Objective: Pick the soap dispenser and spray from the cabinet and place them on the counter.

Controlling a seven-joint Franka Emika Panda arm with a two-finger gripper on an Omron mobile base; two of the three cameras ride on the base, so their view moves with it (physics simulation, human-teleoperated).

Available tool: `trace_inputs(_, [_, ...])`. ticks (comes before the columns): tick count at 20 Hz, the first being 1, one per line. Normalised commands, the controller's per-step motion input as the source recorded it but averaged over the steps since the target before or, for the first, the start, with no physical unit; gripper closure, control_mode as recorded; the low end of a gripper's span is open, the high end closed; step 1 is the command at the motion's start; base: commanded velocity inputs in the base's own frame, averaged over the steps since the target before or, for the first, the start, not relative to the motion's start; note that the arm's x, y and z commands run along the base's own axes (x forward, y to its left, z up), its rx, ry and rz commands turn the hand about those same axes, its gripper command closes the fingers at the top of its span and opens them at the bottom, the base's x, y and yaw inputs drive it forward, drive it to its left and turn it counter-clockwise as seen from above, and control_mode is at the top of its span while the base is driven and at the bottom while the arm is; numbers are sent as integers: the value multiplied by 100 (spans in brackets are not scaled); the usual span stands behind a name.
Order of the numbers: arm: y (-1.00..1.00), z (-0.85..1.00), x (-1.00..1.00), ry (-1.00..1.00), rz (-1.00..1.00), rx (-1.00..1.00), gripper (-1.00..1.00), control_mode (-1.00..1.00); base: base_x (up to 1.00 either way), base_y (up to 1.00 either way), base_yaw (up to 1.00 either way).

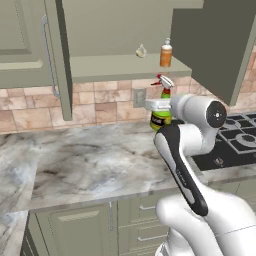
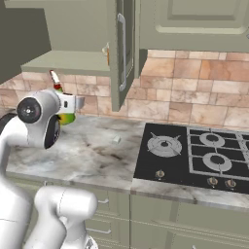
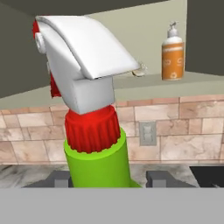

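My gripper (image 3: 109, 178) is shut on the spray (image 3: 94, 131), a green bottle with a red collar and a white trigger head, held upright between the fingers (image 3: 159, 178). From the left base the spray (image 1: 160, 120) and the gripper (image 1: 159, 106) hang low over the back of the marble counter (image 1: 90, 160), below the open cabinet (image 1: 125, 67). I cannot tell whether the bottle touches the slab. The orange soap dispenser (image 1: 166, 54) with its white pump stands on the cabinet shelf, up and to the right in the hand view (image 3: 173, 54). From the right base the spray (image 2: 66, 118) sits at the gripper (image 2: 73, 103).
A black stovetop (image 1: 235, 140) (image 2: 194, 151) lies right of the counter (image 2: 92, 146). The cabinet doors (image 1: 215, 45) (image 2: 124, 53) stand open on both sides. A small pale object (image 1: 141, 50) rests on the shelf. A wall outlet (image 3: 147, 132) is set in the tiles.
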Motion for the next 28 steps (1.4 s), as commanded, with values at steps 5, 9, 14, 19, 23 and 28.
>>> trace_inputs(5, [21, -50, -6, 0, 0, 0, 100, -100, 0, 0, 0])
trace_inputs(9, [28, -45, 3, 0, 0, 0, 100, -100, 0, 0, 0])
trace_inputs(14, [28, -49, 5, 0, 0, 0, 100, -100, 0, 0, 0])
trace_inputs(19, [18, -47, 19, 0, 0, 0, 100, -100, 0, 0, 0])
trace_inputs(23, [11, -43, 35, 0, 0, 2, 100, -100, 0, 0, 0])
trace_inputs(28, [10, -41, 44, 1, 0, 3, 100, -100, 0, 0, 0])
